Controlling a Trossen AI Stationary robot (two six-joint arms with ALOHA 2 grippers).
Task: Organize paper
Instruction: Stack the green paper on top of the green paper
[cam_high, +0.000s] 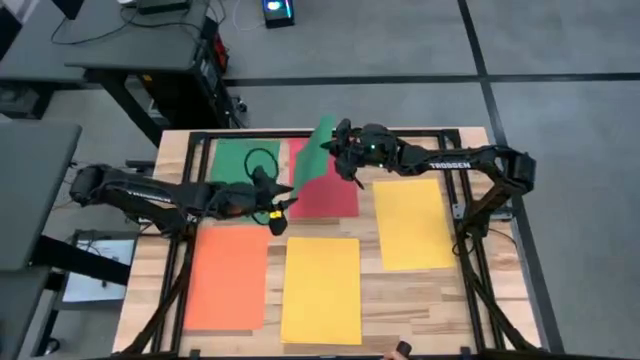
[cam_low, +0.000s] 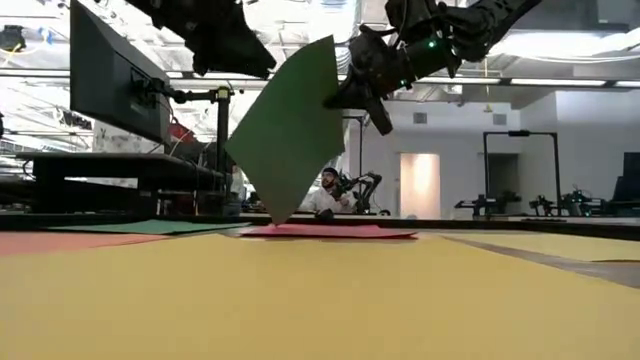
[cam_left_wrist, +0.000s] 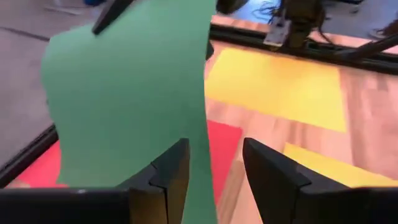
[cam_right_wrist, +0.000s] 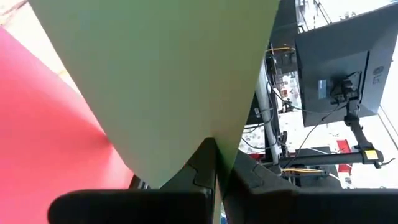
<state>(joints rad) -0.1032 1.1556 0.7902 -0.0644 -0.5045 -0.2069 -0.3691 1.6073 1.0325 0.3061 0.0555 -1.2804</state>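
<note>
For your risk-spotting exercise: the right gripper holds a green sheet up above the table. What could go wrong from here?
1. The right gripper pinches the lifted green sheet only at one edge, so it might slip or tear.
2. Its lower corner touches the red sheet and might drag it askew.
3. The open left gripper sits close by, so the sheet might brush it.

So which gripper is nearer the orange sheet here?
Left. The left gripper, open, hovers just beyond the orange sheet's far right corner. The right gripper is farther off over the red sheet, shut on a lifted green sheet.
</note>
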